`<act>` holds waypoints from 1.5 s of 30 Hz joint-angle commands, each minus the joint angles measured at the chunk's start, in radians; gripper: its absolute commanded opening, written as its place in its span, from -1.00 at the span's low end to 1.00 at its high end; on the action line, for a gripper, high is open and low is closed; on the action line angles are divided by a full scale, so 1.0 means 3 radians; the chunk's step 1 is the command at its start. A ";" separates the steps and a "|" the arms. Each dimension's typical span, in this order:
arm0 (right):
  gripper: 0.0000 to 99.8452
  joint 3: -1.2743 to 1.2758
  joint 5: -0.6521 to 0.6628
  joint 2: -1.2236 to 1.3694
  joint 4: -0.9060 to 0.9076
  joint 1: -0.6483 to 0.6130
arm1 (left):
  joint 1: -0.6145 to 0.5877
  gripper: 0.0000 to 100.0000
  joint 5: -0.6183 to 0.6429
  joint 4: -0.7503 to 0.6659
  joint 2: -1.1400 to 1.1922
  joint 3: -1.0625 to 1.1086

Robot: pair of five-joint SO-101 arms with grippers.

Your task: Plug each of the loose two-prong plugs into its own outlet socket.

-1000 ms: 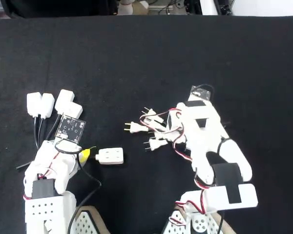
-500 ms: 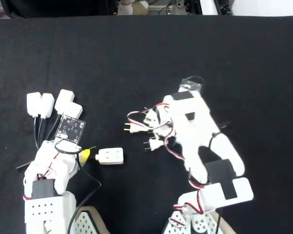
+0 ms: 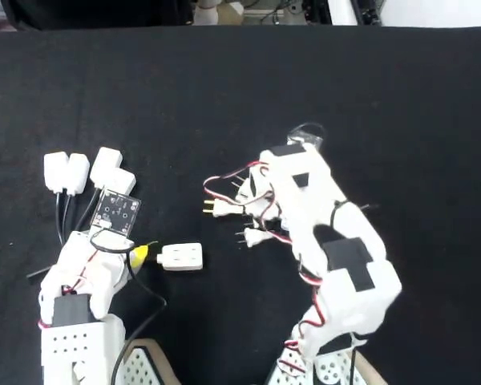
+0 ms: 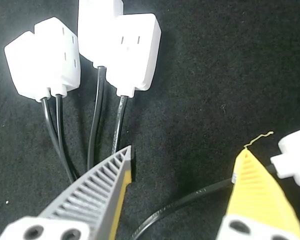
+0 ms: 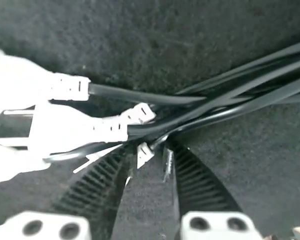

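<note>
Left arm (image 3: pixel 78 282) folded low near its base; left gripper (image 4: pixel 186 151) with jaws spread wide, grey finger (image 4: pixel 97 187) and yellow finger (image 4: pixel 255 192) well apart; right arm (image 3: pixel 325 237) extended forward, leaning toward the left arm's side; right gripper (image 5: pixel 150 157) angled downward, jaws parted narrowly.

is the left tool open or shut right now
Open. In the left wrist view the left tool has its grey finger and yellow finger wide apart, with a black cord crossing the gap between them.
</note>
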 commanded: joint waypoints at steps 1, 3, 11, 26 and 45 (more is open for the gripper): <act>-0.78 -0.0192 -0.0031 0.0509 0.0210 -0.0015 | -0.0003 -0.36 -0.0026 0.0031 -0.0036 -0.0023; -0.78 -0.0407 -0.0041 0.0642 0.0348 -0.0015 | -0.0003 -0.36 -0.0026 0.0031 -0.0036 -0.0023; -0.78 -0.0918 -0.0010 0.1051 0.0941 -0.0041 | 0.0064 -0.36 -0.0026 0.0031 -0.0036 -0.0018; -0.93 -0.0882 0.0471 0.1056 0.1054 0.0292 | 0.0059 -0.36 -0.0026 0.0031 -0.0036 -0.0018; -0.94 -0.1092 0.1294 0.0289 0.1442 0.0926 | 0.0059 -0.36 -0.0164 0.0036 -0.0036 0.0023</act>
